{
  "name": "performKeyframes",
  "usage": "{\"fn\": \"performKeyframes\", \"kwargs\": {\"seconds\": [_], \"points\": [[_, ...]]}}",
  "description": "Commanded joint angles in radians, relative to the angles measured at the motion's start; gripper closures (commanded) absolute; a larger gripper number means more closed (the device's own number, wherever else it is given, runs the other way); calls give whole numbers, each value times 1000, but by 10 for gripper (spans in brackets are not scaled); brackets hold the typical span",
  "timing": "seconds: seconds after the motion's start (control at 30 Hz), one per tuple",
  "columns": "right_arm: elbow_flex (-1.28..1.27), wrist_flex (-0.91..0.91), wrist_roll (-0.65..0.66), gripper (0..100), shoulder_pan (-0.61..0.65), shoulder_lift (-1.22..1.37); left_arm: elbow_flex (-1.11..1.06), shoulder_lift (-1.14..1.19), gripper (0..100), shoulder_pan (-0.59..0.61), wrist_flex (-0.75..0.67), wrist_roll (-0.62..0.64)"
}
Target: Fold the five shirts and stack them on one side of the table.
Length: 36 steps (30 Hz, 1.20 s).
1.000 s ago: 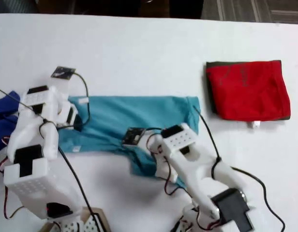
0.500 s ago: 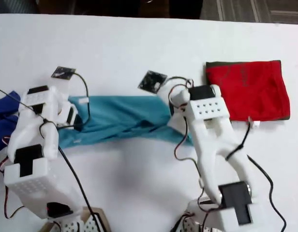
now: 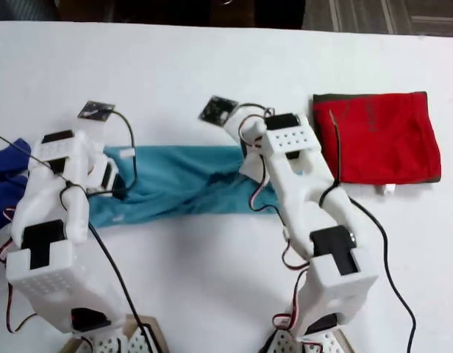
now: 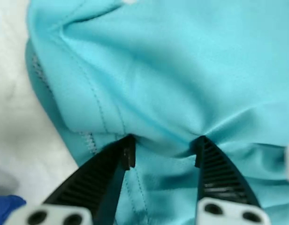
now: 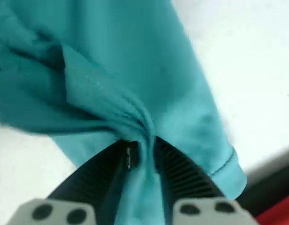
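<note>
**Two pincers on one teal shirt, three shirts in sight**

In the high view, two white arms rise from the lower edge of the frame. The left arm (image 3: 46, 220) is at lower left and the right arm (image 3: 315, 220) at lower right of centre. Both stretch up the frame toward the middle of the white surface (image 3: 212, 66).

One teal shirt (image 3: 175, 180) lies across the middle of the frame as a long, narrow, rumpled band between the two arm heads. Each of its ends is under one arm.

The left pincer (image 4: 164, 150) is at the band's left end. Its two black fingers (image 4: 117, 161) stand well apart, tips down on the cloth, and the teal fabric puckers between them. A stitched hem runs just beside one tip.

The right pincer (image 5: 142, 152) is at the band's right end. It is closed narrowly on a gathered ridge of the teal shirt, which is squeezed between its two fingers. Creases fan out from the pinch.

One red shirt (image 3: 377, 136) lies at the right of the frame, a little higher than the teal band. It is folded into a flat rectangle with a dark edge showing along its top and left sides. It sits just beside the right arm's head, apart from the teal shirt.

One blue shirt (image 3: 2, 173) lies bunched at the left edge, partly behind the left arm and cut off by the frame.

That makes three shirts to count: one teal, one red and one blue.
</note>
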<state>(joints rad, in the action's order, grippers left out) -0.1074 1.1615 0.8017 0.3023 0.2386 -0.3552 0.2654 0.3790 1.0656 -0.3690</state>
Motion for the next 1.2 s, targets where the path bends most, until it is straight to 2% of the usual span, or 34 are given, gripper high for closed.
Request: {"fn": "performKeyframes", "kwargs": {"seconds": [0.0, 0.17, 0.27, 0.3, 0.4, 0.47, 0.57, 0.8, 0.87, 1.03, 1.17], "points": [[87, -19, -110, 775, 2, 10, -10, 5, 774, -5, -12, -8], [160, -18, -299, 759, -19, 7, -10, 5, 774, -5, -12, -8], [189, 30, -351, 772, -58, 7, -10, 5, 774, -5, -12, -8], [190, 61, -345, 807, -65, 7, -12, 5, 774, -5, -12, -8], [189, 154, -316, 998, -68, 7, -12, 5, 774, -5, -12, -8], [180, 213, -292, 953, -70, 7, -12, 5, 774, -5, -12, -8], [132, 213, -249, 974, -82, 12, -12, 5, 774, -5, -12, -8], [-14, -36, -242, 979, -219, 18, -12, 5, 774, -5, -12, -8], [-43, -54, -241, 979, -257, 18, -12, 5, 774, -5, -12, -9], [-81, 51, -203, 979, -246, -7, -12, 5, 774, -5, -12, -9], [-84, 124, -203, 979, -203, -139, -4, 2, 774, -8, -12, -11]]}}
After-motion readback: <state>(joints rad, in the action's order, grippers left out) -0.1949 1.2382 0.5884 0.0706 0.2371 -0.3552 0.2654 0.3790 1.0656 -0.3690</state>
